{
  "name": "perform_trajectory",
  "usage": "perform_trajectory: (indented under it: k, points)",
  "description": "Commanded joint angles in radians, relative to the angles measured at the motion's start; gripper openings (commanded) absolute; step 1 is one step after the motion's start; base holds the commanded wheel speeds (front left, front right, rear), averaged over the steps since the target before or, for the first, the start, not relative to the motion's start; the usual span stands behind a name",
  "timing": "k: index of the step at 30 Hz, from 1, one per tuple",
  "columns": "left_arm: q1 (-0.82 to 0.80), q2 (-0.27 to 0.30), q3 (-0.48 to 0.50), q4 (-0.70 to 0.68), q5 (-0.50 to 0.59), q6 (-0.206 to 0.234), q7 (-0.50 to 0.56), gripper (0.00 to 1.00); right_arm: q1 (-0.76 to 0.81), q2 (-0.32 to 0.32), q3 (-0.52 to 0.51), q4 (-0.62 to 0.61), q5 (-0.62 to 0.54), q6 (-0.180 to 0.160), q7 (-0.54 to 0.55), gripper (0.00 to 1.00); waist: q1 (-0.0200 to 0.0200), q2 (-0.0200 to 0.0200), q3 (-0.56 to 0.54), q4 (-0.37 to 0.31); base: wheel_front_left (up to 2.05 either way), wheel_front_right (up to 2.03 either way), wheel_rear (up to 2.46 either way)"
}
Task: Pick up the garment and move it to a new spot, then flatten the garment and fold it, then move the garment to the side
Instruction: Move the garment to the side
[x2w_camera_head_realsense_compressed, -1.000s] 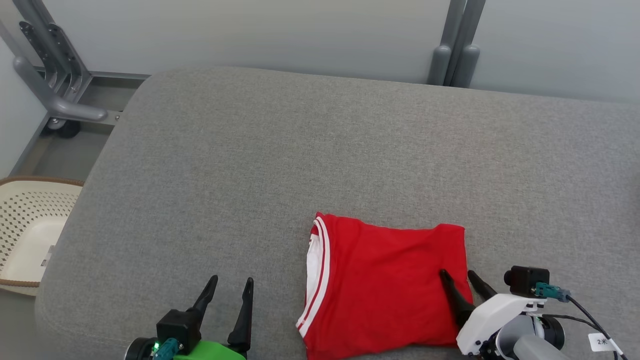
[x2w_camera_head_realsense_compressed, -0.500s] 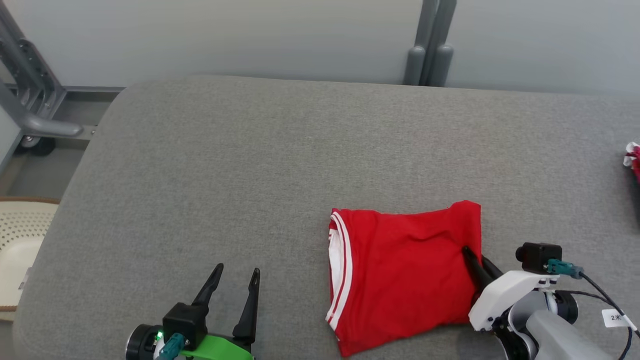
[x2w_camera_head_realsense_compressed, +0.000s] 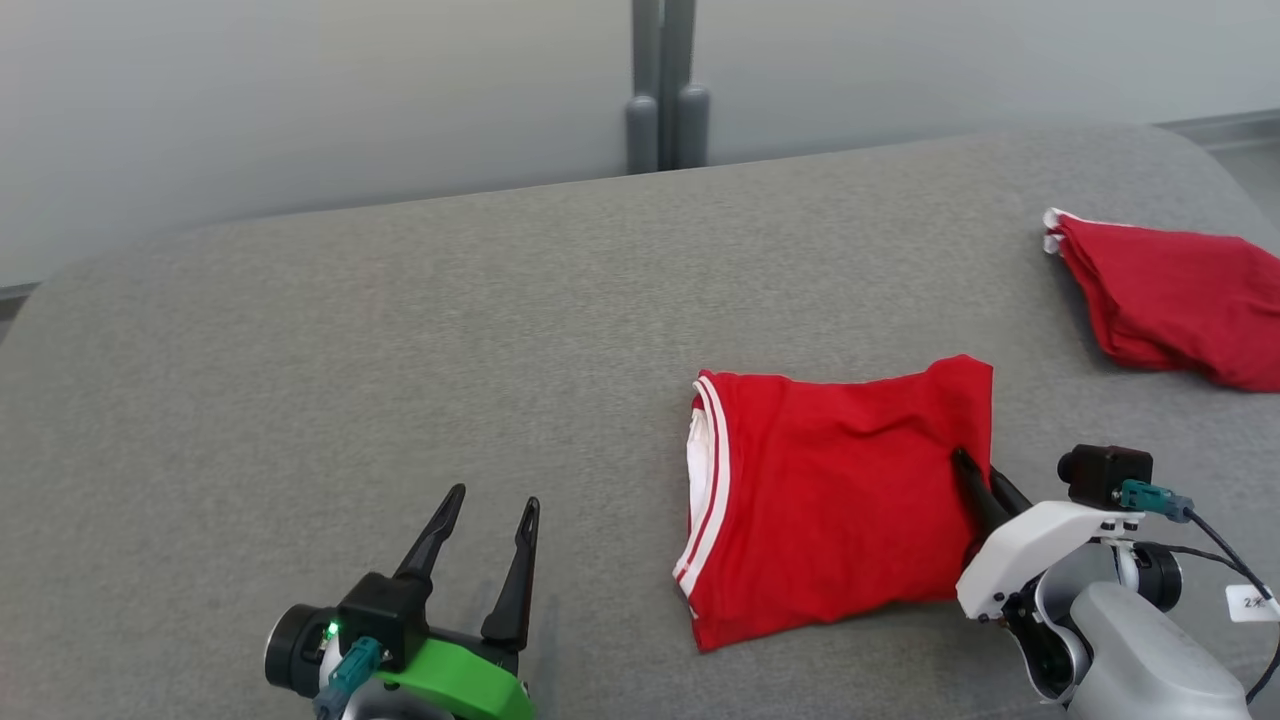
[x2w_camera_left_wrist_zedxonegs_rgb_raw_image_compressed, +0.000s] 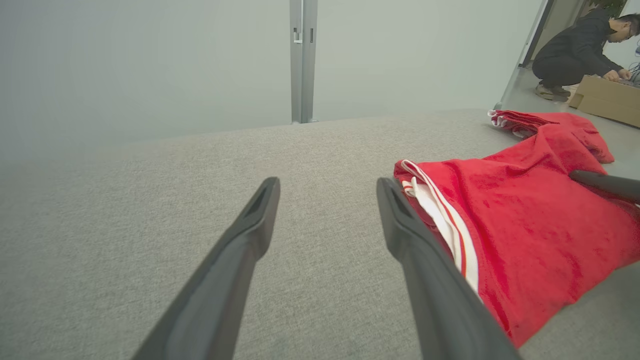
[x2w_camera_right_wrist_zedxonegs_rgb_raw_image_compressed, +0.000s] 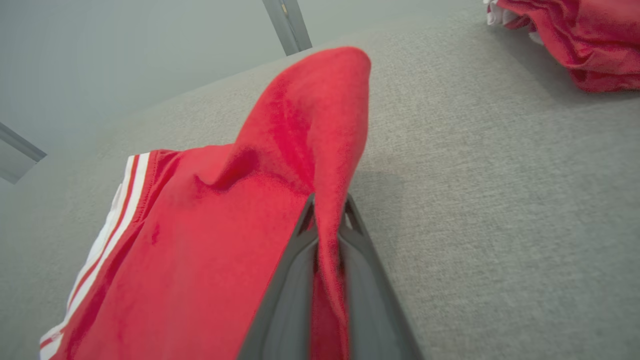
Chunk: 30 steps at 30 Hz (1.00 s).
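The garment (x2w_camera_head_realsense_compressed: 830, 500) lies folded on the gray cushion (x2w_camera_head_realsense_compressed: 400, 350), its right edge pinched in the right gripper (x2w_camera_head_realsense_compressed: 978, 472), the left gripper (x2w_camera_head_realsense_compressed: 490, 525) spread and empty, so only moving it aside seems left.

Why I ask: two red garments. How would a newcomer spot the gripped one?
On the grey cushion, look front, right of middle. The folded red garment there has its edge pinched by the right hand; the other red heap lies untouched, far right.
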<state>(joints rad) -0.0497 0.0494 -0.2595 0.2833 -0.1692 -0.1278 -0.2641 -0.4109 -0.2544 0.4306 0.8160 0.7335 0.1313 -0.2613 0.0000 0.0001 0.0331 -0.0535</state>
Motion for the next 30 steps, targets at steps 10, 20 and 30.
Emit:
perform_trajectory:
  k: [10,20,30]
  points:
    - [-0.066,0.003,-0.040,-0.036,-0.007,-0.001,0.001,1.00,0.012,0.015,-0.017,-0.021,-0.028,-0.002,-0.004,0.00,0.0000,-0.0001,0.029,-0.325,0.00,0.00,0.00]
    - [-0.102,0.004,-0.083,-0.066,0.003,-0.003,0.001,1.00,0.017,0.026,-0.008,-0.045,-0.036,-0.002,-0.004,0.00,0.0000,-0.0001,0.056,-0.394,0.00,0.00,0.00]
    - [-0.132,0.004,-0.109,-0.101,0.041,-0.004,0.001,1.00,-0.046,0.016,-0.022,-0.088,-0.067,-0.001,-0.004,0.00,0.0000,-0.0001,0.140,-0.326,0.00,0.00,0.00]
